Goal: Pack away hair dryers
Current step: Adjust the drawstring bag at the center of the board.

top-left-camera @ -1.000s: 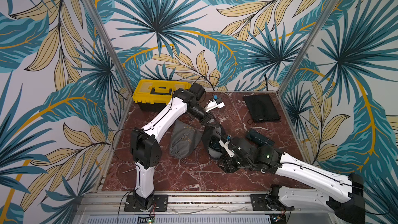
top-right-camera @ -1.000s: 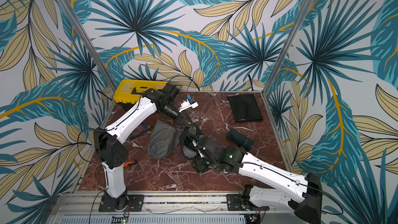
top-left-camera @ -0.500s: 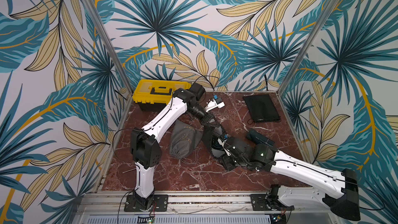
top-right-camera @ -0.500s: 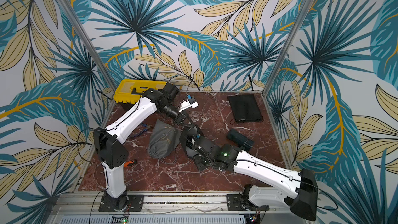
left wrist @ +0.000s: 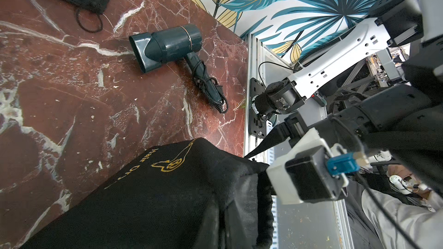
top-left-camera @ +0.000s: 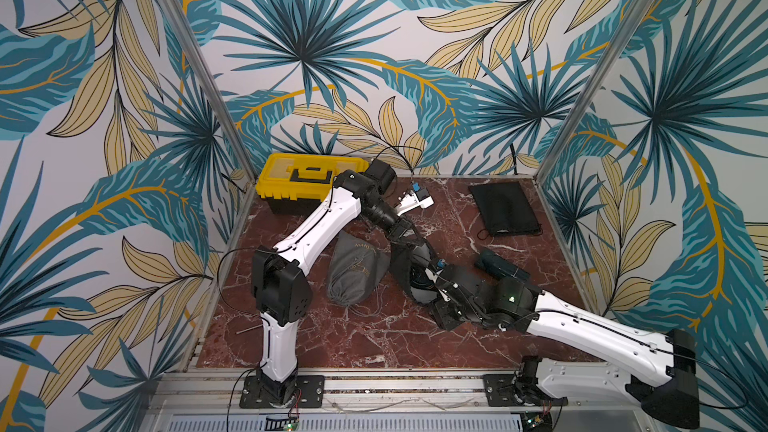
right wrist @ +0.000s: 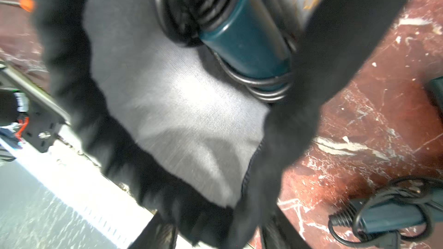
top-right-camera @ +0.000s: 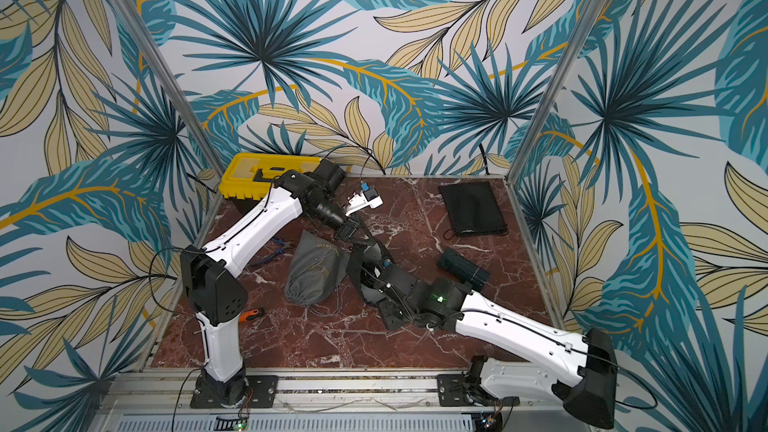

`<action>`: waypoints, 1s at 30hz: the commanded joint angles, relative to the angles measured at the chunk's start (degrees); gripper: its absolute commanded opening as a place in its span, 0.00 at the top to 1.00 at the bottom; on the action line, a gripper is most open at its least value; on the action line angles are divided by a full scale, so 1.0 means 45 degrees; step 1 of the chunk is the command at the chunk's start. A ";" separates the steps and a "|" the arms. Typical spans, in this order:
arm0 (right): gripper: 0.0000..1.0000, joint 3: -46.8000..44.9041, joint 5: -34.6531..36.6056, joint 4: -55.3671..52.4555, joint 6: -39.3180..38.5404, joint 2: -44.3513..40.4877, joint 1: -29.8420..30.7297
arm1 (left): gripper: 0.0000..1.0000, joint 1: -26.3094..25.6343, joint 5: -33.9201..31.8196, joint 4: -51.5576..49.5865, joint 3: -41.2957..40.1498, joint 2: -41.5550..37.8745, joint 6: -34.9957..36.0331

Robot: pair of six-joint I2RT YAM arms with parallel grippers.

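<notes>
**Dryer going into the black pouch**

The left gripper (top-left-camera: 409,238) is pressed together on the rim of a black pouch (left wrist: 167,200), holding its mouth up off the marble table (top-left-camera: 374,338). The right gripper (top-left-camera: 424,284) is at the rim on the opposite side, with a finger on either side of the cloth. Fabric partly hides its fingers, but they are spread and not closed on anything. Right in front of it, inside the pouch, sits the bagged dryer (right wrist: 242,37), a blue-teal handle wound with black cord against the pale lining.

I'd judge this to be the loading step for this pouch, and close to finished. The next move calls for the handle to go deep enough to clear the rim. The right gripper then has to close on the rim, and the mouth has to be drawn shut.

A loose dryer (top-left-camera: 500,265), dark teal, lies on its side just beyond the right gripper, away from the left arm, and is not yet packed. Farther out past it, a flat black bag (top-left-camera: 505,209) looks empty and would suit it. A grey pouch (top-left-camera: 357,272) bulges just beside the left gripper; it likely holds a dryer, though I can't see inside.

Gold lettering on the black pouch begins "Hair Dr", next to a small gold drawing of a dryer. The grey pouch carries similar print, too small to read.
</notes>
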 commanded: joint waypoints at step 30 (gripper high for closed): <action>0.73 -0.0513 0.1056 -0.0286 -0.0269 0.0573 0.0081 | 1.00 0.0064 0.0116 0.0118 0.0634 -0.0334 0.0164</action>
